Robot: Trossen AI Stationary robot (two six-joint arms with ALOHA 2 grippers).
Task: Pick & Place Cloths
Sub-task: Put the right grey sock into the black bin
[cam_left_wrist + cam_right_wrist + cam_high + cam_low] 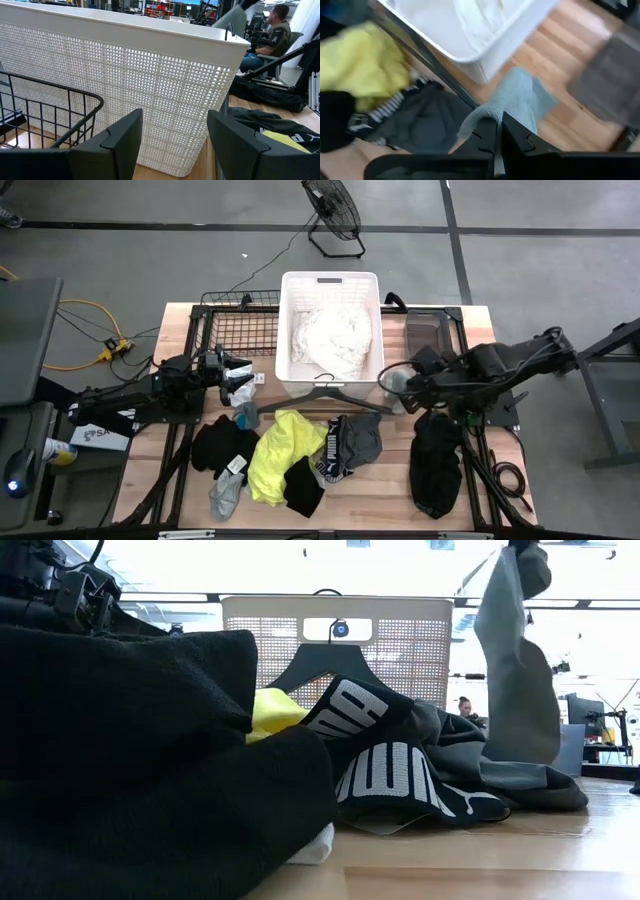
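Note:
My right gripper (pixel 394 383) is shut on a pale grey cloth (pixel 520 95) beside the white basket's (pixel 372 290) near right corner. In the low view that grey cloth (pixel 515 670) hangs long at the right. My left gripper (pixel 172 145) is open and holds nothing, level with the basket's left wall (pixel 150 90). A white lacy cloth (pixel 330 340) lies in the basket. On the table lie the neon yellow cloth (pixel 278 455), black cloths (pixel 220 445) (pixel 303 485) (pixel 437 465), a dark grey one with a lettered waistband (pixel 355 442) and a small grey one (pixel 227 495). My right gripper pinches the pale grey cloth between its two shut fingers at the cloth's upper end (pixel 487 114), coming from above at a slant. The cloth (pixel 520 720) hangs slack below the fingers. One layer or several, I cannot tell.
A dark grey hanger (pixel 322 393) stands upright in front of the basket. A black wire rack (pixel 240 330) stands left of the basket, close to my left gripper. Small white and grey pieces (pixel 243 395) lie under the left gripper. A person (pixel 272 30) sits beyond the table.

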